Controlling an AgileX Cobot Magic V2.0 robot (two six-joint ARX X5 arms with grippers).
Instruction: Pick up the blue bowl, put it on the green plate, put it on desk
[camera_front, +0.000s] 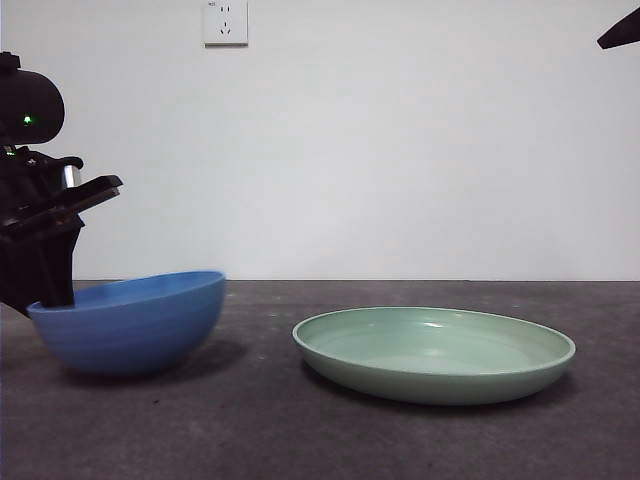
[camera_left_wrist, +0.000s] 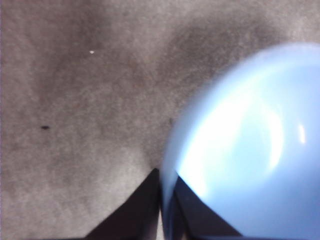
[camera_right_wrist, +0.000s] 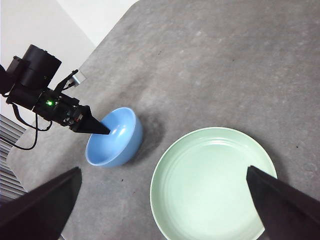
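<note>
The picking-up step is in hand. The blue bowl (camera_front: 130, 322) is pinched at its rim by the left gripper (camera_left_wrist: 162, 200), one jaw inside and one outside. The bowl is tipped up a little on the desk (camera_front: 250, 430), near the green plate (camera_front: 434, 352) but not touching it. Next, the bowl likely needs to be lifted, carried over and set down in the plate's middle. The right gripper (camera_right_wrist: 165, 200) is held wide open, high above the plate. The bowl is deep, round and shiny inside.
</note>
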